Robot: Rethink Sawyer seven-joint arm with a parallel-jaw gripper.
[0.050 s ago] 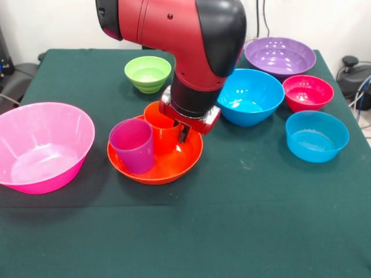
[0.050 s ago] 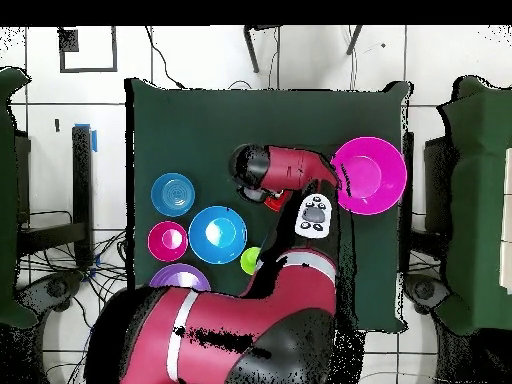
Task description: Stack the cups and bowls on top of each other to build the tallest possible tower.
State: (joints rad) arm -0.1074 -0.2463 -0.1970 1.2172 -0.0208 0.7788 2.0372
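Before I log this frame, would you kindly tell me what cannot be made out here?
- Orange cup, front view: its far side is behind the wrist.
- Orange bowl, overhead view: hidden under the arm.
- Purple bowl, overhead view: partly covered by the arm.

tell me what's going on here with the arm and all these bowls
The robot arm has its pincer down at the orange cup, which stands beside a purple cup inside the orange bowl. It is closed on the cup's wall. No tower yet: the pink bowl, green bowl, two blue bowls, red bowl and purple bowl sit separately on the table.
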